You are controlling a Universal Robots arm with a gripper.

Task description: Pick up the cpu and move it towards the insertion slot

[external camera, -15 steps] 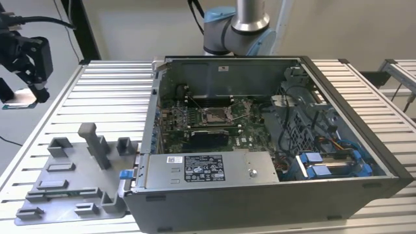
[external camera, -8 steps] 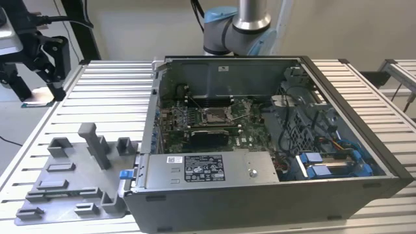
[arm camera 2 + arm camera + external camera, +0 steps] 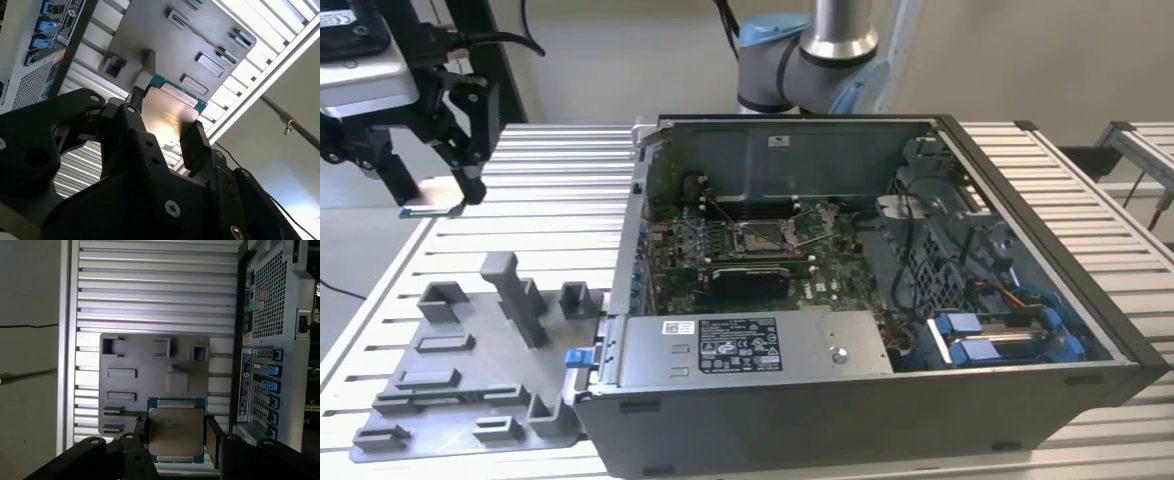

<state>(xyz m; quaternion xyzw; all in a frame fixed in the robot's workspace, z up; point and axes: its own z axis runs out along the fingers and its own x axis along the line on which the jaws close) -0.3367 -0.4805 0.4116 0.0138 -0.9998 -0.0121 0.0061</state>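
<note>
I'm clamping the cpu (image 3: 172, 102) by two edges in my gripper (image 3: 165, 120), silvery face showing, and holding it over the grey tray (image 3: 145, 30), with the case (image 3: 25, 85) alongside.

Slatted aluminium table (image 3: 560, 195), plain pale wall (image 3: 1027, 60) behind, grey floor (image 3: 354, 245)

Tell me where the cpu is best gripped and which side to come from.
Probably by two opposite thin edges of the cpu, coming square onto its flat metal face. It is a thin flat square, so the edges give purchase; the gripper pinches it that way.
</note>
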